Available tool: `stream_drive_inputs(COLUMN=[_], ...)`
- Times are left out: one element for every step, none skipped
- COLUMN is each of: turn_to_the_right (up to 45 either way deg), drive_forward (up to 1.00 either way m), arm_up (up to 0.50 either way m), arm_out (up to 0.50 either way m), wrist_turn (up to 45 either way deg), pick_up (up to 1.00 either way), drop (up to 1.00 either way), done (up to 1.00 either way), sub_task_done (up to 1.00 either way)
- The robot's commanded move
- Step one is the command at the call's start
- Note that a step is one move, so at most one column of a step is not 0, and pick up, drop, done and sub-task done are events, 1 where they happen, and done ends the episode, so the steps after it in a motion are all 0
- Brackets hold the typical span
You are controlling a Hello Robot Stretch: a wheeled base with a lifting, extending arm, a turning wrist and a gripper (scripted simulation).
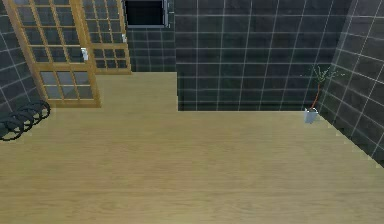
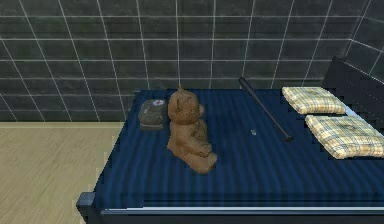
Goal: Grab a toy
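Teddy bear [image 2: 188, 128] sat on the bed [image 2: 250, 175], not yet grabbed.
In the forward view you faced wooden floor, dark tiled walls, glazed wooden doors [image 1: 65, 55] at the left and a potted plant [image 1: 314, 100] at the right. In the arm side view the bear sat upright on the blue cover, just beside a grey object [image 2: 152, 112] and well apart from two checked pillows [image 2: 313, 99]. You could not tell the gripper's state, so I judged the reach and grasp were left to do.

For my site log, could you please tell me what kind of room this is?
Most likely a bedroom: a bed with a dark blue cover, two checked pillows at one end, and a teddy bear sitting on it.
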Motion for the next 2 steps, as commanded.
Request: stream_drive_inputs(turn_to_the_right=[0.0,0.0], drive_forward=[0.00,0.00], arm_up=[0.50,0.16], arm_out=[0.00,0.00], wrist_turn=[0.0,0.0], pick_up=[0.00,0.00], drop=[0.00,0.00], done=[0.00,0.00], sub_task_done=[0.00,0.00])
